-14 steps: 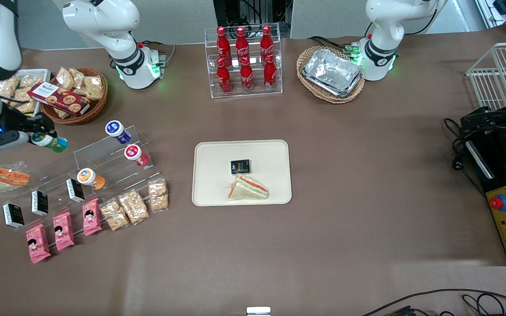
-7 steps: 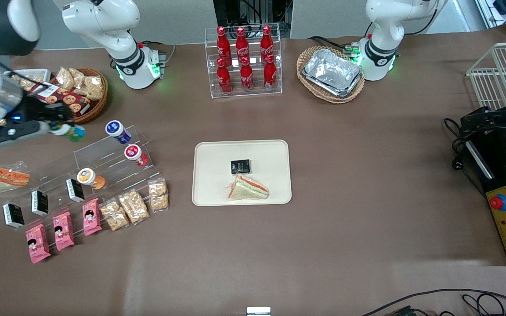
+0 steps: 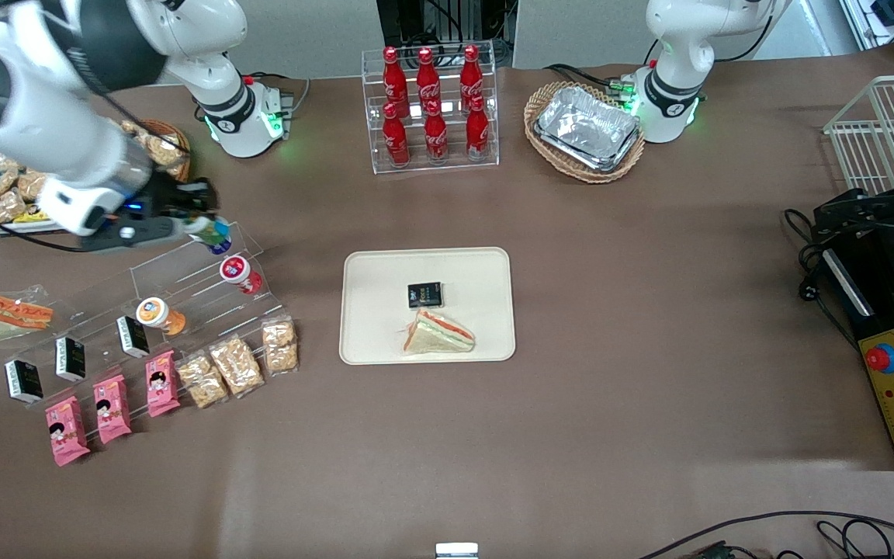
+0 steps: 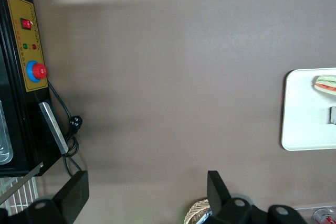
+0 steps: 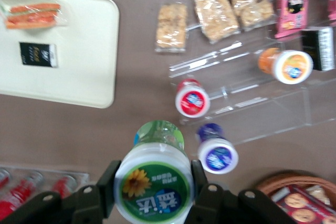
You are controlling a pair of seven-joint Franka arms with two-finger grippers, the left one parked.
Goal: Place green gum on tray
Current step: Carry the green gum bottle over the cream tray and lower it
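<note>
- Gripper [image 3: 202, 225] pinches green gum [image 5: 154, 181] above the clear stand [image 3: 183, 287], seemingly over the blue canister [image 5: 217, 151]
- Tray [image 3: 369, 310] lies at 4 o'clock from it, well apart

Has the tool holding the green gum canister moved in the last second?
Yes. The tool, shut on the green-bodied, white-lidded gum canister, has travelled from the table's edge toward the cream-beige rectangular plastic tray, now above the clear acrylic display steps.

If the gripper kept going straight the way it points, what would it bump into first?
Probably the blue gum canister. The gripper, jaws shut on the green gum, is above the blue gum and points nearly straight down at it. Height is unclear.
</note>
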